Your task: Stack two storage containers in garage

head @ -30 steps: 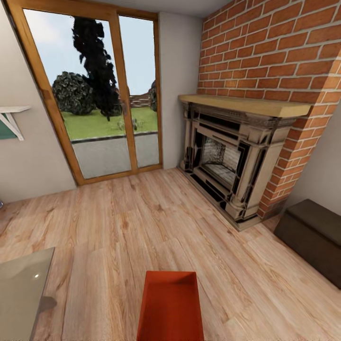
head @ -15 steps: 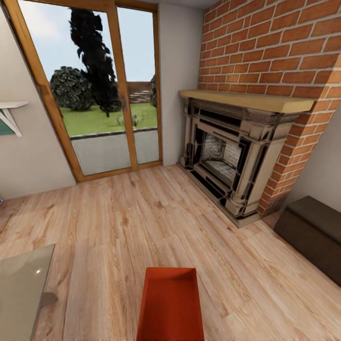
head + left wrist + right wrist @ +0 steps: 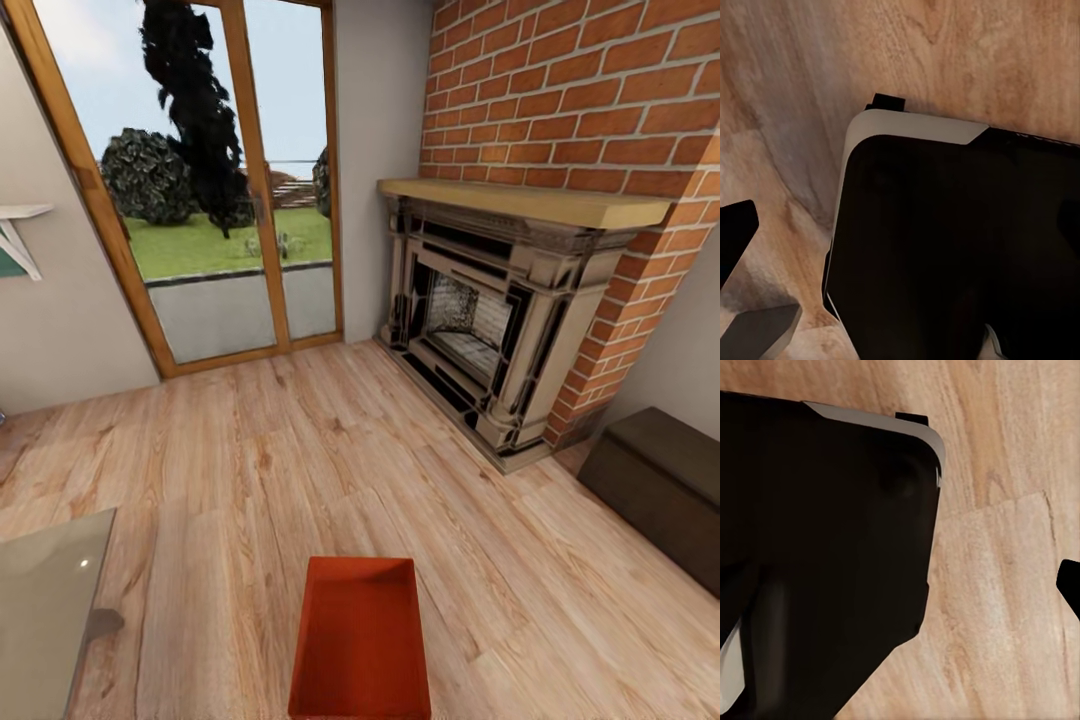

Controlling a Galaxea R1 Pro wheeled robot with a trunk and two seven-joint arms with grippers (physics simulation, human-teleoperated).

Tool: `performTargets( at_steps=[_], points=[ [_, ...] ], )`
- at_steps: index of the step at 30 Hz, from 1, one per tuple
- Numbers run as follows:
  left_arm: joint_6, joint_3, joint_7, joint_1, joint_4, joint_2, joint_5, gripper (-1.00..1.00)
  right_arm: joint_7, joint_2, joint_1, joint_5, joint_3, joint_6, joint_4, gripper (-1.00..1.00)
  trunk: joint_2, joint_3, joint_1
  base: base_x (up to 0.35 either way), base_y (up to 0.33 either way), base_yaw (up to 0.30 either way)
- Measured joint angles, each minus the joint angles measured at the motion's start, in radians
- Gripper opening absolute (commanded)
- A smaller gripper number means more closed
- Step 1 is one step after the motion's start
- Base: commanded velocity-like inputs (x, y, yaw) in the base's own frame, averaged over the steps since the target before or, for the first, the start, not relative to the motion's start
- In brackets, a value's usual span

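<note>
I am in the living room, on light wood planks. One storage container, an orange-red open-topped bin, lies on the planks at the bottom centre of the head view, its near end cut off by the picture's edge. It looks empty. In the left wrist view a dark finger pokes in over the planks beside my black base. In the right wrist view a sliver of a dark finger shows beside the base. Neither touches the bin. The garage is out of view.
A brick fireplace with a wooden mantel stands ahead on the right. Wood-framed glass doors fill the far wall. A dark brown bench sits at the right, a glass-topped table at the lower left, and a white shelf on the left wall.
The whole head view has shifted slightly, so the camera has moved. The bin's far rim now sits a little higher in the picture. Nothing in the room has moved.
</note>
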Motion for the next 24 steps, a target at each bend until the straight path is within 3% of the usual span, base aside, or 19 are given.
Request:
performTargets(
  at_steps=[24],
  points=[
    [0.000,0.000,0.000,0.000,0.000,0.000,0.000,1.00,0.000,0.000,0.000,0.000,-0.002,0.000,0.000,1.00,0.000,-0.039,0.000,0.000,0.000,0.000]
  ],
)
